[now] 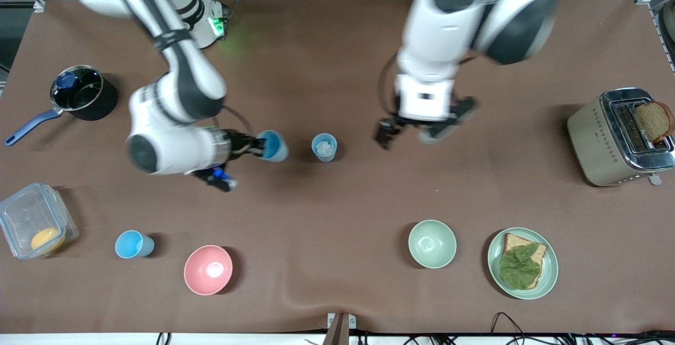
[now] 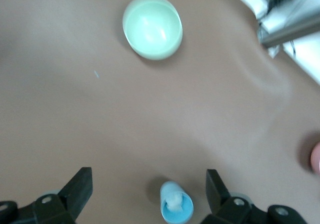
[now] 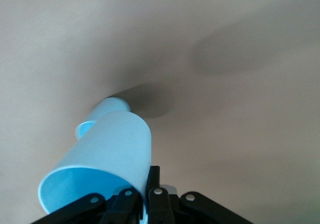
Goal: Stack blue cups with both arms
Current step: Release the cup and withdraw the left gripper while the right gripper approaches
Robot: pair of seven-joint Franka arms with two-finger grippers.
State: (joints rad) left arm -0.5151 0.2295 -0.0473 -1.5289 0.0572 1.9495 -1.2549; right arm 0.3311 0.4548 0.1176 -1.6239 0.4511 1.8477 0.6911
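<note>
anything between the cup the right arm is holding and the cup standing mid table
Nothing: in the front view only bare brown tabletop separates the held blue cup, gripped by the right end effector, from the standing cup.

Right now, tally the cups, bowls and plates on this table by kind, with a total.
Blue cups: 3, one held by the right gripper, one standing mid-table, one beside the pink bowl.
Bowls: 2, pink and pale green.
Plates: 1.
Total: 6.
</note>
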